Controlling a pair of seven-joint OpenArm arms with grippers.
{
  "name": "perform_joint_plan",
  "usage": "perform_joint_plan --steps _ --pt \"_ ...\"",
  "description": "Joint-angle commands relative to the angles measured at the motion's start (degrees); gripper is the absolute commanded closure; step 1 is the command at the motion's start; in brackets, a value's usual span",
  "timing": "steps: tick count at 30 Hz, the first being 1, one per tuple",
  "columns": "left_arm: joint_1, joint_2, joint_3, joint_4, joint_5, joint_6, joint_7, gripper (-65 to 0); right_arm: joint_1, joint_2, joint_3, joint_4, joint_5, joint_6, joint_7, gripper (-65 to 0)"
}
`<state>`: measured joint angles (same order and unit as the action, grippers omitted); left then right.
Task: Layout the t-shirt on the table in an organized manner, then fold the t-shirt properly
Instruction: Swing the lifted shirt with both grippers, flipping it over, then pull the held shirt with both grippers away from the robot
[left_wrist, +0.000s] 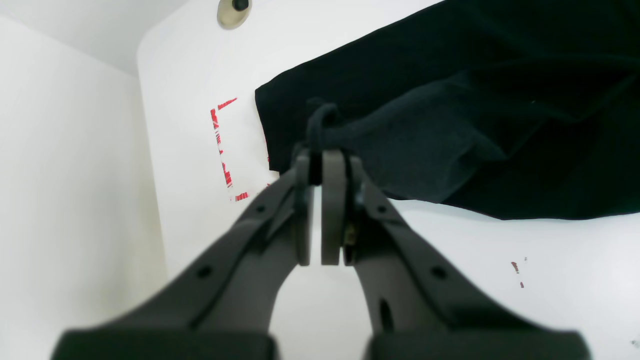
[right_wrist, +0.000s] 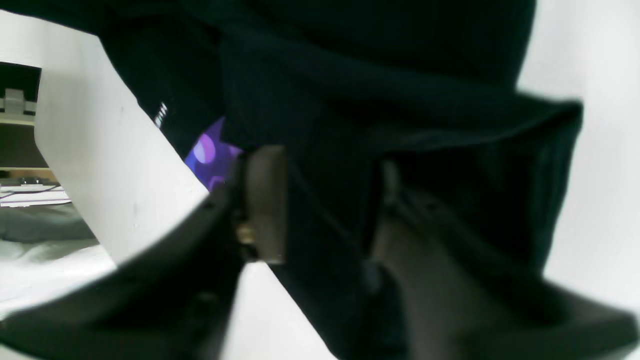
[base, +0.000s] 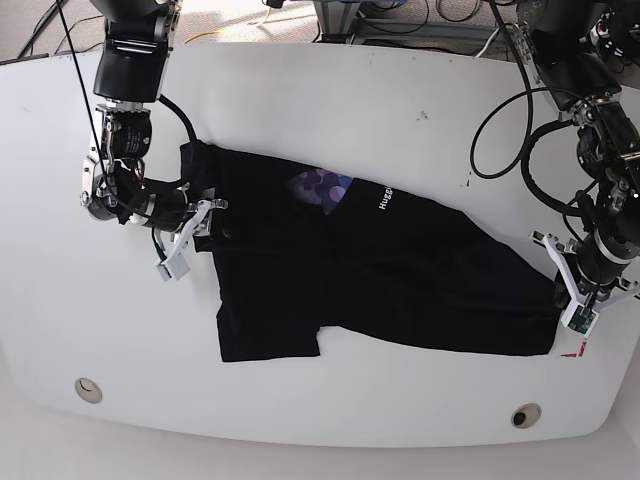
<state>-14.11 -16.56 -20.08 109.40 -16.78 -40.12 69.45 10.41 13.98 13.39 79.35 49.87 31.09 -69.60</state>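
The black t-shirt (base: 400, 290) lies spread across the white table (base: 300, 100), with its purple printed graphic (base: 320, 185) and white lettering (base: 385, 197) facing up. My left gripper (base: 558, 292) sits at the shirt's right-hand corner. In the left wrist view this gripper (left_wrist: 316, 160) is shut on a pinch of the black cloth (left_wrist: 450, 75). My right gripper (base: 207, 213) is at the shirt's left edge. Its fingers (right_wrist: 265, 200) stand apart, and dark cloth (right_wrist: 350, 75) fills the blurred gap between them. The graphic (right_wrist: 210, 155) shows just beside the gripper.
A red tape rectangle (left_wrist: 222, 150) lies on the table beside the held corner, partly under the shirt. Round holes sit near the front edge (base: 88, 389) (base: 525, 414). Cables (base: 400, 20) run behind the table's far edge. Small dark specks (left_wrist: 515, 266) mark the tabletop.
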Motion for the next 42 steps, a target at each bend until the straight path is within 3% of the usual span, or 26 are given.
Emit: perform_joint_plan --steps 1,3,21,27,42 --pt "-1.1 -0.6 -0.2 1.1 -0.6 0.1 -1.2 0.0 1.4 0.7 0.2 0.9 1.5 0.3 0.9 -4.9" --pt "-1.1 -0.6 -0.2 1.1 -0.6 0.1 -1.2 0.0 1.4 0.8 0.2 0.9 1.5 0.3 0.9 0.0" --pt "-1.7 -1.4 -0.2 1.1 -0.6 0.1 -1.5 0.0 -1.8 1.5 0.5 14.9 1.5 -0.2 0.5 0.0" --pt "-3.9 -1.2 -0.2 1.1 -0.6 0.1 -1.5 0.0 -1.2 4.2 0.5 17.0 1.5 -0.2 0.5 0.0" --pt "-14.8 -1.1 0.3 0.7 -0.5 0.1 -1.5 0.0 12.0 13.8 0.0 15.3 1.4 -0.2 0.5 0.0"
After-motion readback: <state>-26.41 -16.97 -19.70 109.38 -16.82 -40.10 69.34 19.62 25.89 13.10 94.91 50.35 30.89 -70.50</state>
